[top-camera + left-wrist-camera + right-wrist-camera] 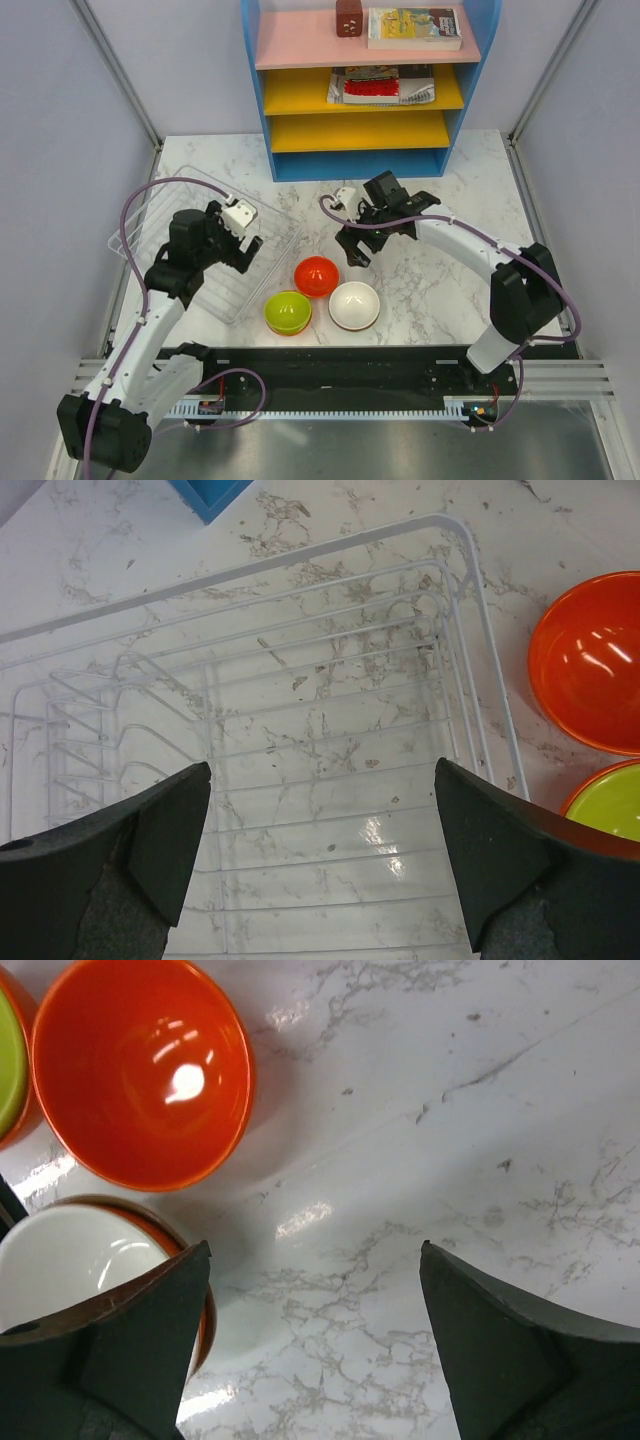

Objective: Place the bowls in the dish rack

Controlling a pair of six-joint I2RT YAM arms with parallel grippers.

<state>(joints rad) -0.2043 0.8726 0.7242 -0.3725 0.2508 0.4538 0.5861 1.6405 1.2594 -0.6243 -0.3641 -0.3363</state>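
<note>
**Bowls Sit Outside Dish Rack**

Seen from above, the red bowl (316, 276), lime green bowl (287, 311) and white bowl (354, 305) cluster on the marble table (450, 170), just right of the dish rack (150, 225). Only the wrist cameras show clearly an orange rim under the lime and white bowls. The left gripper (320, 780) hangs spread wide over the rack. The right gripper (315, 1250) gapes wide beside the red bowl.

We see a white, grey-veined marble bench (440, 160) with a blue shelf unit (370, 165) standing at its far edge, between pale side walls. Its top pink shelf (300, 45) carries a small brown block (349, 17) just beside a yellow-covered book (414, 27) lying flat. Below it, the upper yellow shelf (295, 95) holds a flat booklet with a red picture (381, 86), and a second yellow shelf (360, 132) sits underneath.
</note>
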